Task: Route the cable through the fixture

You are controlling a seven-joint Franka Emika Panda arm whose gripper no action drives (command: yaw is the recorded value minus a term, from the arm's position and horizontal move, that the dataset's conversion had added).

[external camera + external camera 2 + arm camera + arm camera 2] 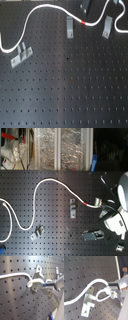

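Observation:
The white cable (37,11) snakes over the black perforated board in both exterior views, and its red band (83,22) lies between two metal clips (70,27) (107,27). A third clip (20,56) stands near the first exterior view's left. The cable (34,203) and red band (91,204) also show in the second exterior view. In both wrist views my gripper (46,284) (111,293) is shut on the cable (99,281), which bends in a tight loop beside a clip (89,299) (37,281).
My white arm (120,203) fills the second exterior view's right side. Shelves with clutter (60,148) stand beyond the board's far edge. Another clip (37,232) and a small part (120,247) sit low on the board. A dark piece (86,5) shows at the first exterior view's top edge.

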